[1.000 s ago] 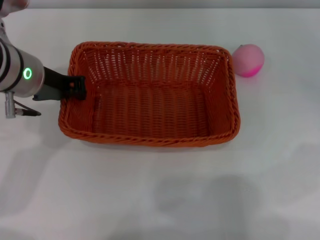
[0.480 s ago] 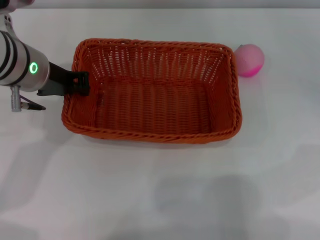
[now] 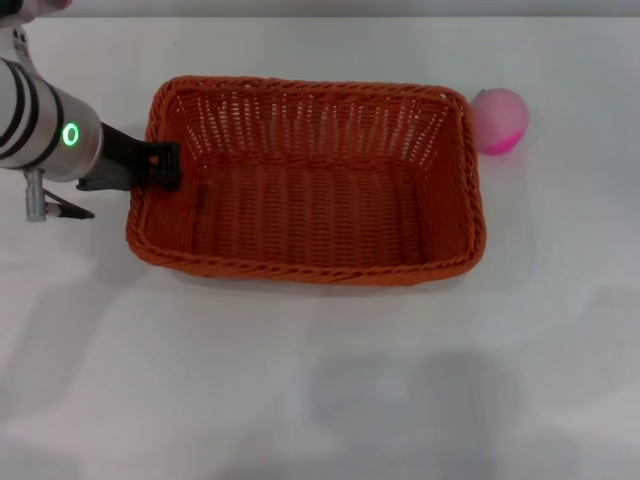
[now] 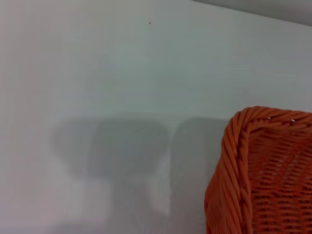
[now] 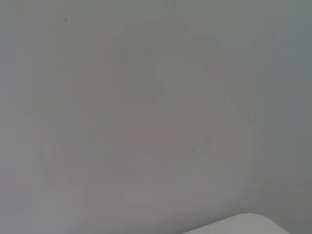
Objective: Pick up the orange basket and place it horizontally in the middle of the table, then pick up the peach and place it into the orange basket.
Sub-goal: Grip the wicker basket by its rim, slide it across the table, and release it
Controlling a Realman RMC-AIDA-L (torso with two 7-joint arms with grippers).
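Note:
The orange basket (image 3: 300,274) lies lengthwise across the middle of the white table (image 3: 320,390), and nothing is inside it. My left gripper (image 3: 166,167) reaches in from the left and is shut on the rim of the basket's left short side. One corner of that rim (image 4: 242,146) shows in the left wrist view. The peach (image 3: 499,120), pale pink with a magenta blush, rests on the table just beyond the basket's far right corner, apart from it. My right gripper is out of view; its wrist view shows only bare white surface.
The left arm's silver forearm (image 3: 40,135), with a green light ring, crosses the table's left edge area. The table's back edge (image 3: 320,15) runs along the top of the head view.
The left gripper has carried the basket slightly to the right and away from me, most of it in the first half second. The peach has stayed put.

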